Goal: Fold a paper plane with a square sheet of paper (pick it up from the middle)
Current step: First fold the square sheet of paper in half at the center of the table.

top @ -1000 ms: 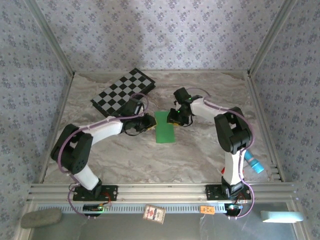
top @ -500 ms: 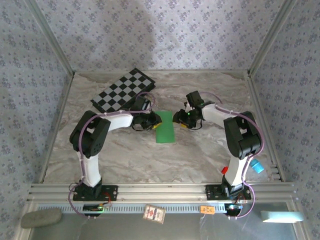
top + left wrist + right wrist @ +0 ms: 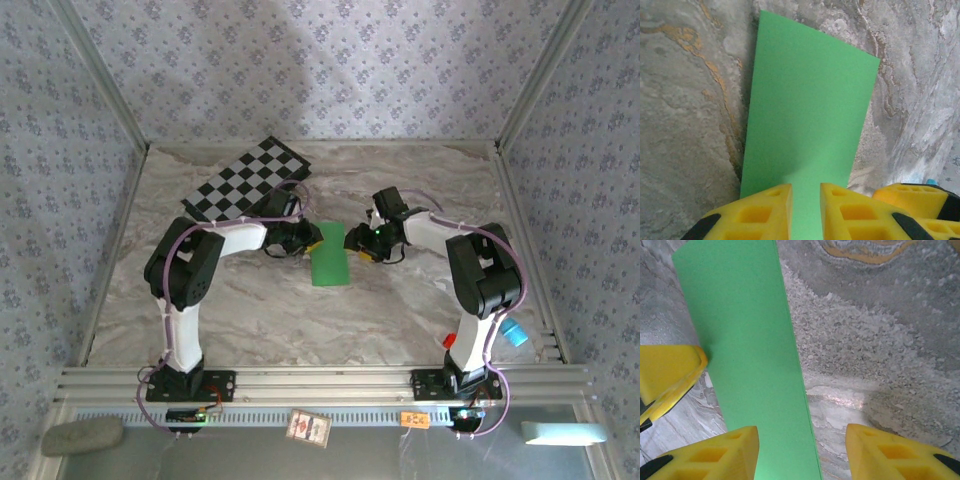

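Marble-patterned table (image 3: 400, 310) fills the enclosure floor, grey and tan in swirls. Toward 11 o'clock from its centre lies a black-and-white checkered board (image 3: 245, 180), turned at an angle. Near the table's middle the green paper (image 3: 330, 262) lies flat as a plain long rectangle, its long sides running roughly 12 to 6 o'clock, well apart from the board.

At the paper's 10 o'clock corner sits the left gripper (image 3: 303, 240). In its wrist view (image 3: 805, 187) the yellow fingers (image 3: 765, 210) stand close together with a narrow slit between them, over the paper. Whether they are pinching the sheet or only resting over it, I cannot tell.

At the paper's 2 o'clock corner sits the right gripper (image 3: 357, 243). Its wrist view (image 3: 802, 432) shows the jaws spread wide and grasping nothing, one finger (image 3: 715, 452) over the green, the other above bare table.

At 4 o'clock, by the table's edge, lies a small blue cylinder (image 3: 512, 331).
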Tool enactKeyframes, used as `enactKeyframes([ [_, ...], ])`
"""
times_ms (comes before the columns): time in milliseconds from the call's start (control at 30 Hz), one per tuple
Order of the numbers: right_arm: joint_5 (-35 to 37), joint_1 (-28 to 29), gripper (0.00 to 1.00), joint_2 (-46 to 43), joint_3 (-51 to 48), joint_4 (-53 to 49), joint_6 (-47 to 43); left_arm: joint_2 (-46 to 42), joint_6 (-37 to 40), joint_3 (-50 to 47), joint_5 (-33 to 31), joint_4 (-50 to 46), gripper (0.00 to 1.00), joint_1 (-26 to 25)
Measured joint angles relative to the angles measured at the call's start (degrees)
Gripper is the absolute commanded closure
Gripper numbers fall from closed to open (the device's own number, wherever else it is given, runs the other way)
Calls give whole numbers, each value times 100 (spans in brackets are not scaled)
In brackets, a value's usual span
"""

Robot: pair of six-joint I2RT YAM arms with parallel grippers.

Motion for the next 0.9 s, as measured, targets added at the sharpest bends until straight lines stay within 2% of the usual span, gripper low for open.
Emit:
enactKeyframes([
  [433,-238,251,49,-236,-448,-28,11,105,-50,-87,-15,79,80,26],
  [633,-426,448,53,-317,-616,-37,120,105,-63,-109,7,120,80,39],
  [900,-664,518,53,-319,-673,-28,160,107,-107,-109,26,131,80,48],
])
